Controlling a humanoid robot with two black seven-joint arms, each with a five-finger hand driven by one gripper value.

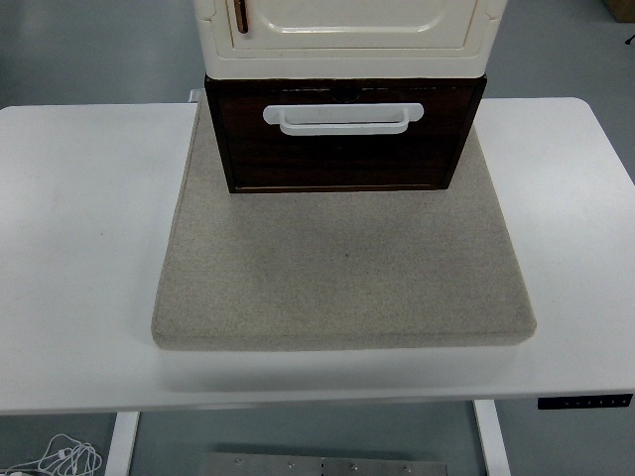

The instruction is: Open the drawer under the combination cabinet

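Observation:
The combination cabinet stands at the back middle of the table: a cream upper cabinet (347, 35) with a door on top of a dark brown wooden drawer (342, 144). A white bar handle (342, 117) runs across the drawer's front. The drawer front is about flush with the cream cabinet's base. Neither of my hands shows in the head view.
The cabinet sits on a thick grey felt mat (342, 268) that covers the middle of the white table (79, 248). A control panel (585, 402) is on the table's front edge at the right. Cables (60, 456) lie on the floor at lower left.

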